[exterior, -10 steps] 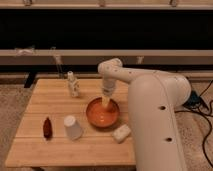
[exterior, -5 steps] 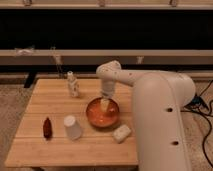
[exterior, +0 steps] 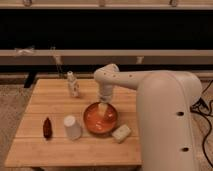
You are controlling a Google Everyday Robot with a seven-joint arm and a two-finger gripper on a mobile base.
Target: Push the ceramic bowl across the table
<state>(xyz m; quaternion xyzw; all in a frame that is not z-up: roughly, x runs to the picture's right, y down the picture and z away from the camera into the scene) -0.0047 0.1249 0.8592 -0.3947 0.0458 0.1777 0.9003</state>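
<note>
My gripper (exterior: 103, 108) hangs at the centre of the frame. It points straight down from the end of my bulky white arm (exterior: 165, 115), which sweeps in from the lower right and bends over the far side of the table. Its pale tip dips inside the round, shallow, glossy orange-red ceramic bowl (exterior: 95, 121), at the upper part of the bowl's hollow near the far rim. It is partly open; whether it touches the glaze I cannot tell.

The bowl sits on the rectangular light-wood butcher-block table (exterior: 50, 147), right of the tabletop's middle and a little toward the near edge. Just beside the bowl, to its left, stands a white cup (exterior: 72, 127), seemingly upside down and narrower at the top. Further left, near the table's left edge, a small dark reddish-brown bottle (exterior: 47, 128) lies on its side, apart from the cup. At the lower right of the bowl lies a pale squarish block (exterior: 121, 133), very close to the rim; I cannot tell if they touch. Toward the upper left of the tabletop a small pale bottle (exterior: 73, 84) stands well apart from the bowl.

Behind the table runs a dark wall crossed by pale horizontal rails (exterior: 60, 52). Black cables (exterior: 205, 107) trail at the right edge of the frame.
</note>
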